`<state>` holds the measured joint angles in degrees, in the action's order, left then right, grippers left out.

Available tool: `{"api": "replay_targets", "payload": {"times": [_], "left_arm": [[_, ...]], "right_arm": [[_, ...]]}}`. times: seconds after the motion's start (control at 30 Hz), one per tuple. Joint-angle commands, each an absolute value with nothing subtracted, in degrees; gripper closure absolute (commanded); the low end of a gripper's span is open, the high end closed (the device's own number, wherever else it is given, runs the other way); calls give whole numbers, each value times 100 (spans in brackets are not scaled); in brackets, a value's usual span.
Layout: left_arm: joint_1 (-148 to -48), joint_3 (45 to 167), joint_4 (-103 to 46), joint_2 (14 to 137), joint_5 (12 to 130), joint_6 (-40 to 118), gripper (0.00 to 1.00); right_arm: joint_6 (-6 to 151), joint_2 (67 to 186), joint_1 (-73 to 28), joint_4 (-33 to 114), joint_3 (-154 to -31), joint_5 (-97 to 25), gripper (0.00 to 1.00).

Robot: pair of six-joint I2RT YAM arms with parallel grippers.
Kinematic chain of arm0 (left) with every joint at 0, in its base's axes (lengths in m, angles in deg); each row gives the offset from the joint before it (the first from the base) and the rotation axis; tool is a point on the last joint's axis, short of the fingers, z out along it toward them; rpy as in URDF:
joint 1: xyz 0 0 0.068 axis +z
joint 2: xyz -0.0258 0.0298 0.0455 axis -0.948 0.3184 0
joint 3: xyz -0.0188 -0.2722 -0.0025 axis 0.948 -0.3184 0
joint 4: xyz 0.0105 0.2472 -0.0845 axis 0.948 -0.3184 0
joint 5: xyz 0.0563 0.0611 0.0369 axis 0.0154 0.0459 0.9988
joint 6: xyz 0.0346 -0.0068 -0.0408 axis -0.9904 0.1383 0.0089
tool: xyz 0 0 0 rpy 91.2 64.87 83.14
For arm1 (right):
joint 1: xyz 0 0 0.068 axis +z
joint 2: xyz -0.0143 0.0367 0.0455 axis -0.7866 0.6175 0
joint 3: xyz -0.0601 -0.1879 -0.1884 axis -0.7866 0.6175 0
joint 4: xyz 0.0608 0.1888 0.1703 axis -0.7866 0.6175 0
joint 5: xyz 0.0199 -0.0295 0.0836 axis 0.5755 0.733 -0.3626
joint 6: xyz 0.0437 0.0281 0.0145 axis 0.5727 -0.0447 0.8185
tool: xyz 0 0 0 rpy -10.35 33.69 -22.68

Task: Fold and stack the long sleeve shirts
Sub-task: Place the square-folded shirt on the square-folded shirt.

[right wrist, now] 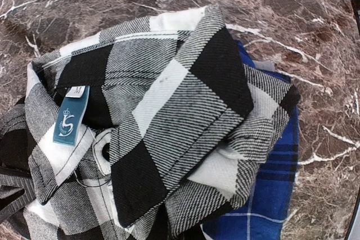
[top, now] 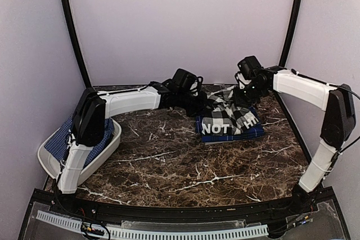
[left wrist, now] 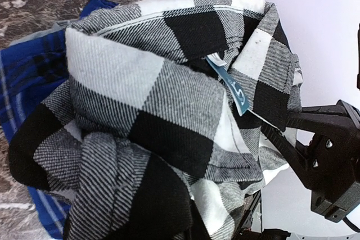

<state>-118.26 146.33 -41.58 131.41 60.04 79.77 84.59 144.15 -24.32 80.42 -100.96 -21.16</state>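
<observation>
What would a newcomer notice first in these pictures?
The checked shirt with white letters catches the eye first, lying bunched on a folded blue shirt at the far side of the marble table. The left gripper and the right gripper are shut on its far edge. At the near left, a white bin holds blue cloth.

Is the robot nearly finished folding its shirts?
Nearly. The blue shirt lies folded flat, and the checked shirt sits on it. The left claw and right claw pinch its rumpled collar end, so that fold needs tidying. Some blue cloth waits in the basket.
</observation>
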Motion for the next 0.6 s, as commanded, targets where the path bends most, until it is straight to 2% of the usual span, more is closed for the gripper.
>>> {"api": "replay_targets", "payload": {"times": [0.0, 0.33, 0.43, 0.5, 0.57], "left_arm": [[-11993, 15286, -3610, 13407, 5687, 8201, 100], [-12003, 15469, -3822, 13710, 6167, 8189, 100], [-11995, 15253, -3878, 13749, 6532, 8155, 100], [-12003, 15043, -3782, 13804, 6670, 8170, 100], [-11997, 14995, -3877, 13883, 6909, 8166, 100]], "right_arm": [[8308, 14020, -2703, 7740, -9753, -2108, 100], [8186, 14105, -3236, 7266, -9226, -2399, 100], [8119, 14295, -3489, 7081, -9157, -2313, 94], [8089, 14413, -3640, 7023, -9157, -2293, 77], [8067, 14486, -3695, 7067, -9213, -2146, 67]]}}
